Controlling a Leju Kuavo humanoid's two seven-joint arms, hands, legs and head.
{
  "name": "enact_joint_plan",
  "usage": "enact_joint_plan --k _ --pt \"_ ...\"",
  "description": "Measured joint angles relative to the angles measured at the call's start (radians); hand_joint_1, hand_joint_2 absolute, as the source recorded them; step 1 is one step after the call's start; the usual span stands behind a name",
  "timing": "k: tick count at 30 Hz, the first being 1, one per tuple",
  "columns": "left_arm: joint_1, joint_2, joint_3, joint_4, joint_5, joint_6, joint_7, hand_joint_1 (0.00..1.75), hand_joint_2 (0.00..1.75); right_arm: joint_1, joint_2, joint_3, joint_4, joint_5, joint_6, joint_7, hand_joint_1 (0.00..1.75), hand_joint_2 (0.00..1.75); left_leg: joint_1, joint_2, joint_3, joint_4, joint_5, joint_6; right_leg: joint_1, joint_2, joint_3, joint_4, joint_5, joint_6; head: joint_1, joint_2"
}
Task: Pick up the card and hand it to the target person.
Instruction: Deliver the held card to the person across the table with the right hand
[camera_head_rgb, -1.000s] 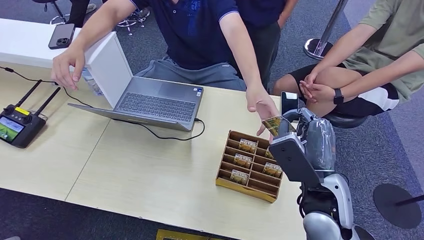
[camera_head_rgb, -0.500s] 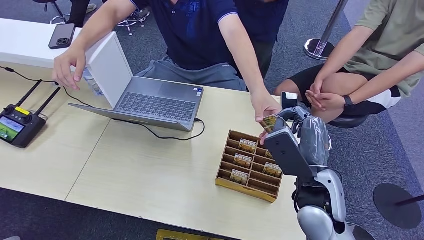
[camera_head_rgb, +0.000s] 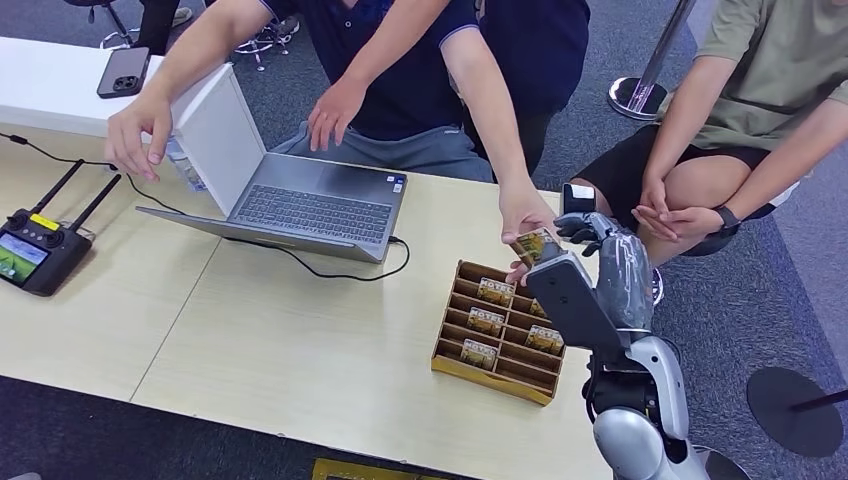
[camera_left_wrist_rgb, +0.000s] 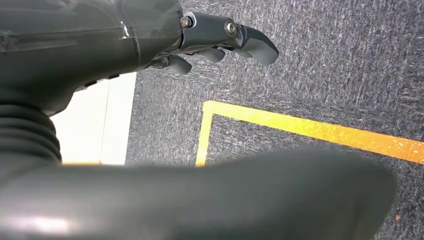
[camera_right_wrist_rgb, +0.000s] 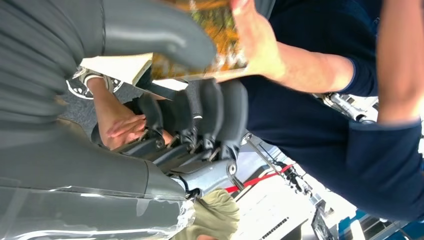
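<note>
Your right hand (camera_head_rgb: 585, 232) is raised over the far right end of the bench (camera_head_rgb: 300, 340), thumb on one face of the card (camera_head_rgb: 533, 245) and the dark fingers (camera_right_wrist_rgb: 210, 112) opened away from it, so it no longer grips the card. A person's hand (camera_head_rgb: 527, 222) in a navy sleeve reaches in from across the bench and holds the card's far edge. Your left hand (camera_left_wrist_rgb: 220, 40) hangs low over grey carpet (camera_left_wrist_rgb: 325, 75) with a yellow tape line (camera_left_wrist_rgb: 310, 131), fingers loosely curled and apart, holding nothing.

The card sits in the air just above the back edge of the cardboard card tray (camera_head_rgb: 500, 375), which holds several more cards in its slots. On the pale wooden bench you also get an open laptop (camera_head_rgb: 300, 195) with a black cable, and a remote controller (camera_head_rgb: 38, 250) with two antennas at the left end. A phone (camera_head_rgb: 123, 72) lies on the white table behind. A second person in an olive shirt (camera_head_rgb: 770, 70) sits at the right, hands clasped.
</note>
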Motion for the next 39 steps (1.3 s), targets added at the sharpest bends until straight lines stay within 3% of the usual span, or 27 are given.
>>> enact_joint_plan --k 16,19,24,27,33,39 --pt "0.000 0.000 0.000 0.000 0.006 0.003 0.010 0.00 0.00 0.005 -0.001 -0.002 0.000 -0.051 -0.012 0.000 0.00 1.75 0.000 0.000 0.001 0.000 0.000 0.000 0.000 0.000 0.000 0.000 0.000 0.000 0.000 0.000" --pt "0.000 0.000 0.000 0.000 0.015 0.003 0.009 0.00 0.00 0.016 -0.002 -0.009 0.000 -0.156 -0.010 -0.011 0.00 1.75 0.000 0.000 0.001 0.000 0.000 0.000 0.000 0.000 0.000 0.000 0.000 0.000 0.000 0.000" --pt "0.001 0.000 0.000 0.000 0.017 0.000 0.007 0.00 0.00 0.066 -0.025 -0.031 0.000 -0.529 -0.031 -0.086 0.00 1.75 0.000 0.000 0.001 0.000 0.000 0.000 0.000 0.000 0.000 0.000 0.000 0.000 0.000 0.000" --pt "0.002 0.000 0.000 0.000 0.017 -0.002 0.009 0.00 0.00 0.107 -0.048 -0.049 0.000 -0.669 -0.057 -0.130 0.00 1.75 0.000 0.000 0.000 0.000 0.000 0.000 0.000 0.000 0.000 0.000 0.000 0.000 0.000 0.000" --pt "0.002 0.002 0.000 0.000 0.017 -0.002 0.010 0.00 0.00 0.183 -0.095 -0.081 0.000 -0.823 -0.080 -0.176 0.00 1.75 0.000 0.000 0.001 0.000 0.000 0.000 0.000 0.000 0.000 0.000 0.000 0.000 0.000 0.000" --pt "0.002 0.003 0.000 0.000 0.018 -0.003 0.009 0.00 0.00 0.244 -0.138 -0.093 0.000 -0.881 -0.104 -0.176 0.00 1.75 0.000 0.000 0.001 0.000 0.000 0.000 0.000 0.000 0.000 0.000 0.000 0.000 0.000 0.000"
